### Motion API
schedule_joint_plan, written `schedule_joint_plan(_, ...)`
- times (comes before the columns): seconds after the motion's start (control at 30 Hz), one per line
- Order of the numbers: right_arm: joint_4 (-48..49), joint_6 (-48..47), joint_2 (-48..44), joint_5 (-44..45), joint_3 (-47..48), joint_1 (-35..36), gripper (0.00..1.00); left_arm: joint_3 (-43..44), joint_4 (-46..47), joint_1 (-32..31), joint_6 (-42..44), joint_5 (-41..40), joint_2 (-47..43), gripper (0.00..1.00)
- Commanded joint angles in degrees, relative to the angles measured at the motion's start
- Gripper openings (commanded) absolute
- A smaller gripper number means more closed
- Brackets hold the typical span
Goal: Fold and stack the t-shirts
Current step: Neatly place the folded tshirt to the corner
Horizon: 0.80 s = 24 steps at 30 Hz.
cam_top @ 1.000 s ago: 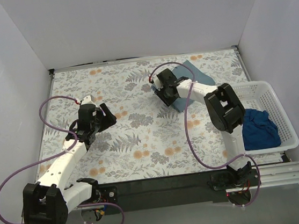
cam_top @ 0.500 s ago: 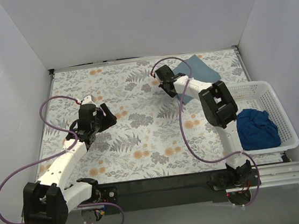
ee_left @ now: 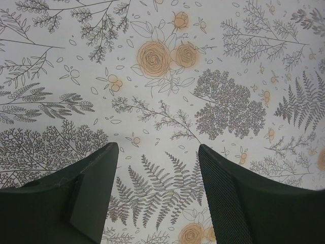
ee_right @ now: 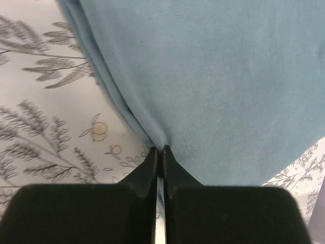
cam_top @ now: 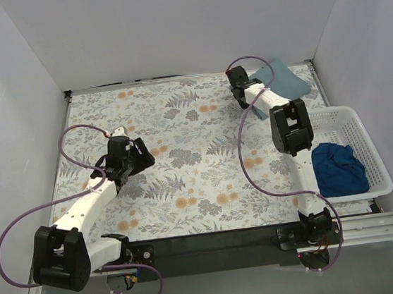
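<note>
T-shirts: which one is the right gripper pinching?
The slate-blue shirt at the far right corner, in the right gripper; the royal-blue shirt lies in the basket.

Top view: high behind near edge, looking down over whole floral table (cam_top: 189,204). Left wrist: close, straight down on pattern near 9 o'clock. Right wrist: very close on teal shirt (ee_right: 213,76) at 1 o'clock, shared with top.

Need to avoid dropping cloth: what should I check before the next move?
1. Grip: the right gripper is shut on the teal shirt at its edge: ok.
2. Number of layers pinched: cannot tell.
3. The left gripper is open and empty above the table: ok.
4. The teal shirt lies apart from the basket: ok.
5. The blue shirt is folded: not ok, it lies crumpled in the basket.
</note>
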Motion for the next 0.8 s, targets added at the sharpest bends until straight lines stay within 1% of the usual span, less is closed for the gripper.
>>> schedule_joint_plan(0.0,-3.67,5.01,1.44,1.54,3.04,-1.93,0.01,0.41,0.54,0.35,1.01,0.31,0.52,0.63)
schedule_joint_plan(0.2,-5.51,10.02,-1.89,-5.67,-1.52,-1.41,0.01,0.59,0.54,0.35,1.1,0.75,1.22,0.63)
schedule_joint_plan(0.27,-5.6,12.31,-3.73,-8.12,-3.54,0.17,0.01,0.41,0.54,0.35,1.1,0.66,0.87,0.63)
schedule_joint_plan(0.37,-6.57,15.91,-4.62,-11.54,-3.73,2.98,0.01,0.23,0.54,0.35,1.1,0.31,0.43,0.63)
schedule_joint_plan(0.47,-8.06,18.98,-3.23,-14.88,-0.22,5.27,0.01,0.06,0.54,0.35,1.1,0.22,0.17,0.63)
schedule_joint_plan(0.6,-8.86,22.33,-0.5,-16.57,4.97,6.33,0.01,0.15,0.54,0.35,1.01,0.13,0.25,0.63)
schedule_joint_plan(0.77,-8.68,21.29,3.89,-12.54,10.25,4.84,0.01,0.15,0.54,0.26,1.19,0.13,0.78,0.63)
